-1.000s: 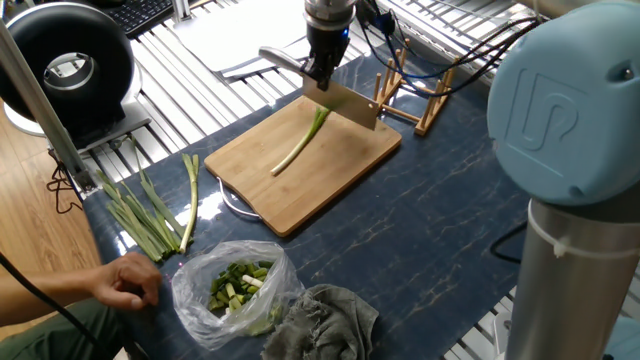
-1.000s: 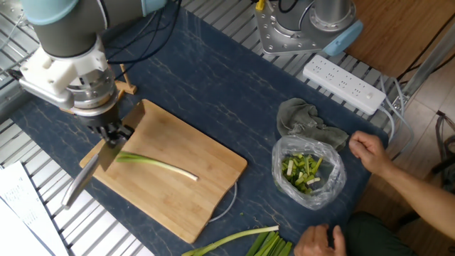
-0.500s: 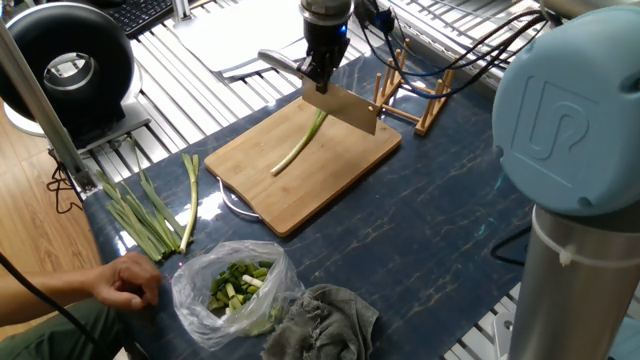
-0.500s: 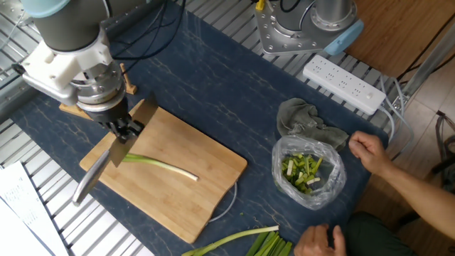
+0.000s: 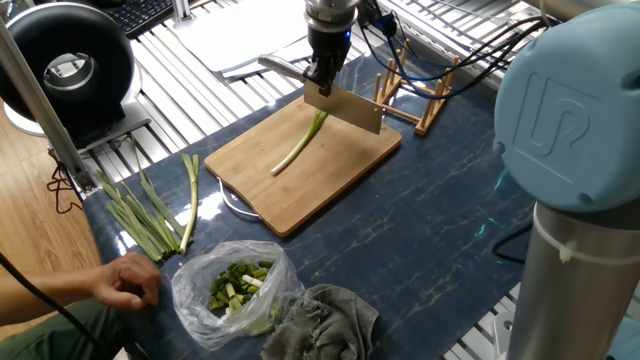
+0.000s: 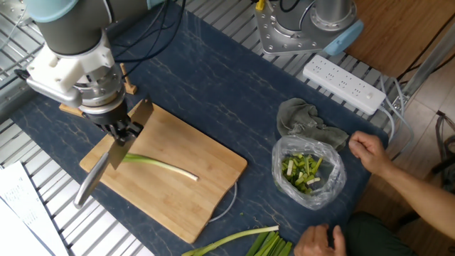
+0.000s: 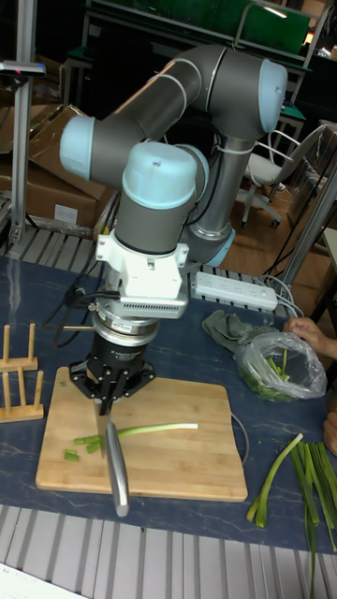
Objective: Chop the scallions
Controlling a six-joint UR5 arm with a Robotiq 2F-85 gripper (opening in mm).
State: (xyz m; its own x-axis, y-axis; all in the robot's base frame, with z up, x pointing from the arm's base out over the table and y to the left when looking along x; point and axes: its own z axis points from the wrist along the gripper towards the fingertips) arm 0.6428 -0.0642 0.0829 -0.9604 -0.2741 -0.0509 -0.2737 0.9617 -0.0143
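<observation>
On the wooden cutting board, the scallions lay as one thin stalk, whitish at one end and green at the other, with a few short green cut bits beside the green end. A knife stood over that green end, its handle reaching past the board's near edge. The end effector was clamped around the knife, pointing straight down from the bent arm above. Behind, a clear bag of chopped greens rested on the counter.
</observation>
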